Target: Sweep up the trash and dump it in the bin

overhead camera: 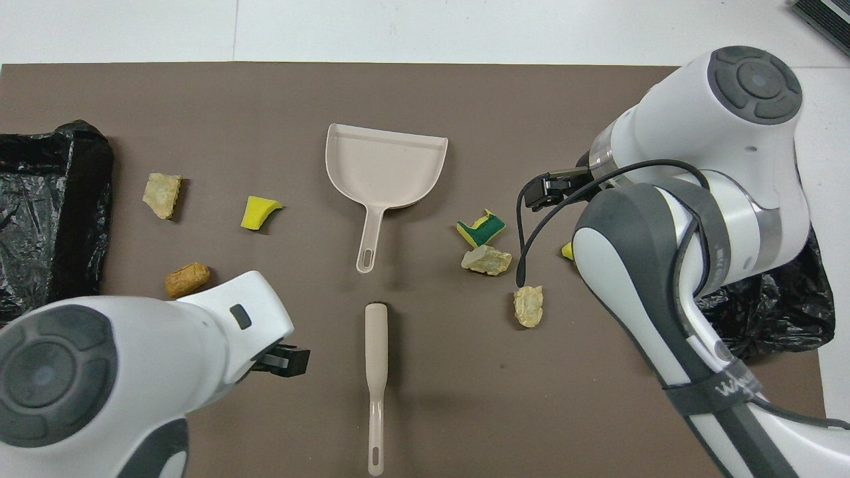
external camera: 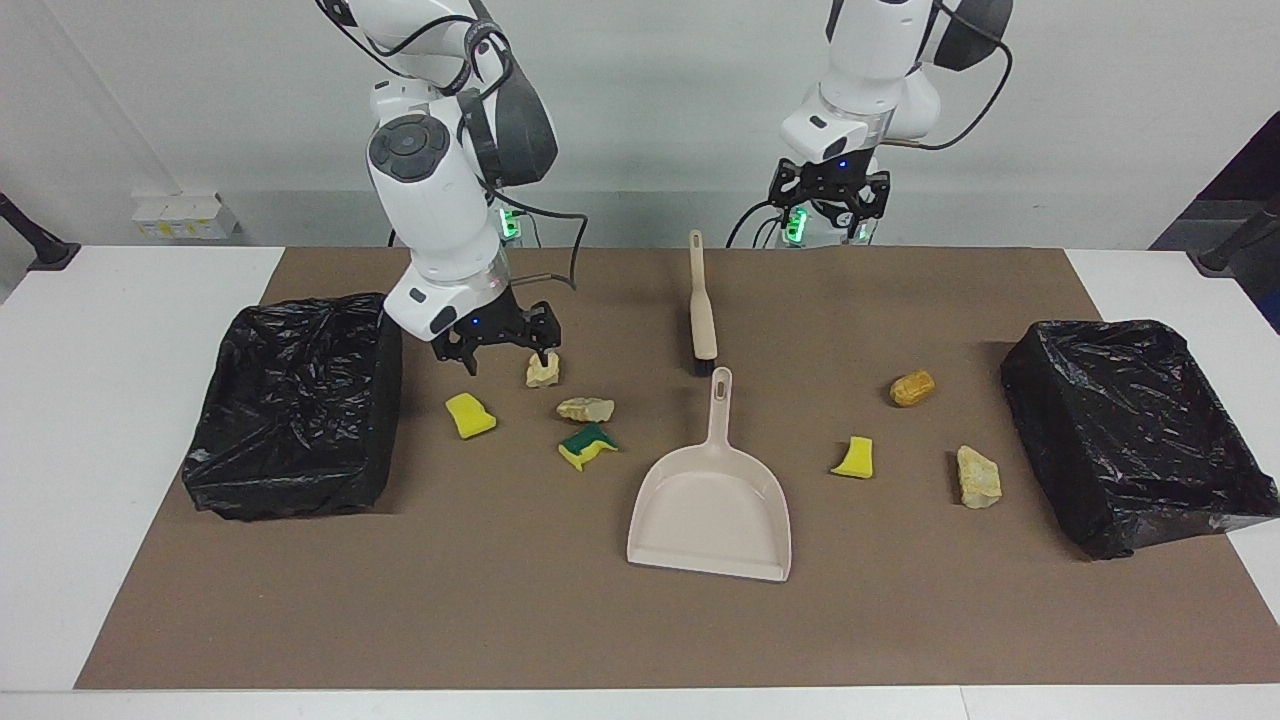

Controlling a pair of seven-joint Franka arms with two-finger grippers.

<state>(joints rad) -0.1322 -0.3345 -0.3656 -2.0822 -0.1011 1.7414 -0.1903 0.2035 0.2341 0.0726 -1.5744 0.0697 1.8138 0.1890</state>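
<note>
Trash (external camera: 585, 408) lies all over my brown mat (external camera: 500, 620), seven little bits, four toward the right arm's end and three toward the left arm's end, none in a black bin (external camera: 295, 405) yet. I am only starting: no tool is picked up. My right gripper (external camera: 497, 352) hangs wide open and empty, high over the bits near that bin. My left gripper (external camera: 828, 195) is open and empty too, up over the mat's edge next to the robots, close to the brush (external camera: 702, 300). Next, I think, one hand must grab the brush handle and the other the dustpan (external camera: 712, 500) handle. The facing view shows how high my grippers are; the overhead view hides a yellow bit (overhead camera: 567, 250) under my arm.
</note>
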